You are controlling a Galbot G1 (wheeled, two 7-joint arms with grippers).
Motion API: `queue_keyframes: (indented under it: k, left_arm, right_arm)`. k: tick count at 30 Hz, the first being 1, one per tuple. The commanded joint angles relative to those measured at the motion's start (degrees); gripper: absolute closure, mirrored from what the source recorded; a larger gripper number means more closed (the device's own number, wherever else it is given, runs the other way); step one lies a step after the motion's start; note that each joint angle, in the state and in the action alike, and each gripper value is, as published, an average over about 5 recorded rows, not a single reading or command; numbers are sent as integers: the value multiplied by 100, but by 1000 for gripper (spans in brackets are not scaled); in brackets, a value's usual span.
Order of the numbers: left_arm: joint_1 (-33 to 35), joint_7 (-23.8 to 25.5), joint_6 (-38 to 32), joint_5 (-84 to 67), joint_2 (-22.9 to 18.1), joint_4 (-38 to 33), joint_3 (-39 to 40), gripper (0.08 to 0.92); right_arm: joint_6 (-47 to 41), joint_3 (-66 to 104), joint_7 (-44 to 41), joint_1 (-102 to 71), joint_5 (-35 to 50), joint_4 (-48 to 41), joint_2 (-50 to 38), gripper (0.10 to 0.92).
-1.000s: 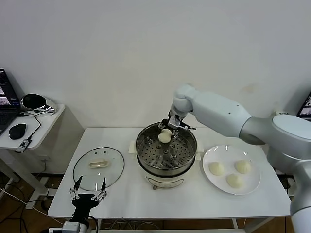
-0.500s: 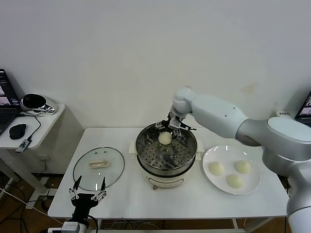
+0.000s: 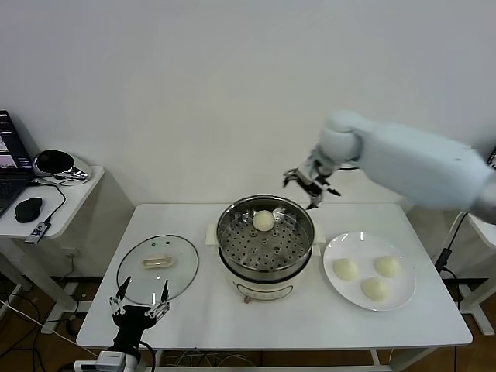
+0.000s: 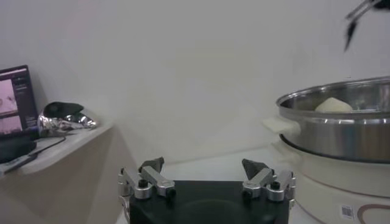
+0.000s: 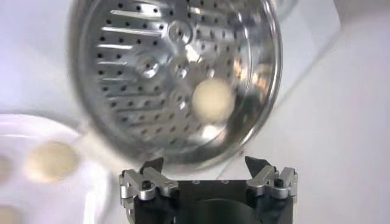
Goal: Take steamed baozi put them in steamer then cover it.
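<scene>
White bun point(image 3: 263, 221) sits inside the shiny steamer point(image 3: 266, 246). Three more buns point(image 3: 346, 269) wait on the plate point(image 3: 369, 271). Right gripper point(image 3: 311, 183) hangs above, fingers spread, holding nothing. Left gripper point(image 3: 140, 305) rests low near the glass cover point(image 3: 157, 268), fingers spread too.

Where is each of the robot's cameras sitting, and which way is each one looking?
Head view: up on the head, looking forward and down at the white table; shows the right gripper open above the round shiny steel steamer, the left gripper open at the near edge.
Left wrist view: low, looking sideways past its own open left gripper toward the steamer.
Right wrist view: high, looking straight down past its open right gripper into the steamer.
Shared: all three show the smooth cream-white bun inside the steamer.
</scene>
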Motion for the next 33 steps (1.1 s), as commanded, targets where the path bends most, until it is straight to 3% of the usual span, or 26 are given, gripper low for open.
queue_keyframes:
  k: [1, 7, 15, 33]
  left_arm:
    - [15, -41, 279, 34, 63, -115, 20, 177]
    - [23, -34, 319, 105, 41, -117, 36, 177]
    - [104, -27, 332, 163, -11, -142, -33, 177]
    - [177, 9, 319, 187, -82, -125, -165, 177]
  right_arm:
    - [-1162, 203, -97, -393, 97, 1098, -2046, 203]
    - [-867, 1151, -77, -1860, -392, 651, -2126, 203]
    - [-513, 2215, -84, -3403, -894, -285, -1486, 203]
    - [-5, 2604, 14, -3990, -1331, -1639, 179, 203]
